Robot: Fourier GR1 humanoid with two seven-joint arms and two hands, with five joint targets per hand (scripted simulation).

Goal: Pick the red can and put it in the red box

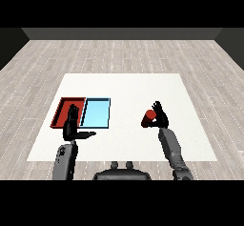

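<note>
Red can (149,117) is in the right robot hand (159,117), fingers curled round it, held over the white bench (128,91) well off to the right of the light blue tray (96,113). Red tray (62,110) sits touching the blue tray's left side. Left robot hand (72,125) has straight fingers and thumb out, gripping nothing, just over the near edge where the trays meet.
</note>
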